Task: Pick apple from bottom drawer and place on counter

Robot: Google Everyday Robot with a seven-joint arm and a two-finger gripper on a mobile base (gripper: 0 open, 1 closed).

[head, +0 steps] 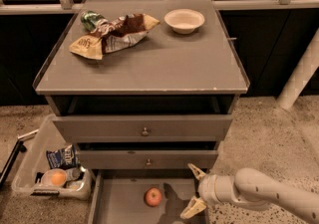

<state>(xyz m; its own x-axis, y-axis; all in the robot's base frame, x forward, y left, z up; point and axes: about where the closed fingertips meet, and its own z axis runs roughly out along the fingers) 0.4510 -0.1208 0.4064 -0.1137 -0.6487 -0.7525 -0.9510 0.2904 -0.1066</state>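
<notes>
The apple [153, 196], small and red, lies on the flat grey floor of the pulled-out bottom drawer [119, 203]. My gripper [194, 191] is open, its two yellowish fingers spread apart, at the drawer's right side. It sits a short way right of the apple and does not touch it. The counter [164, 58] is the wide grey top of the cabinet, above the two taller knobbed drawers.
On the counter lie a crumpled snack bag and a green can at the back left and a white bowl [184, 20] at the back right. A clear bin [50, 173] with an orange-capped container [58, 177] stands on the floor left of the cabinet. A white post [301, 73] stands at right.
</notes>
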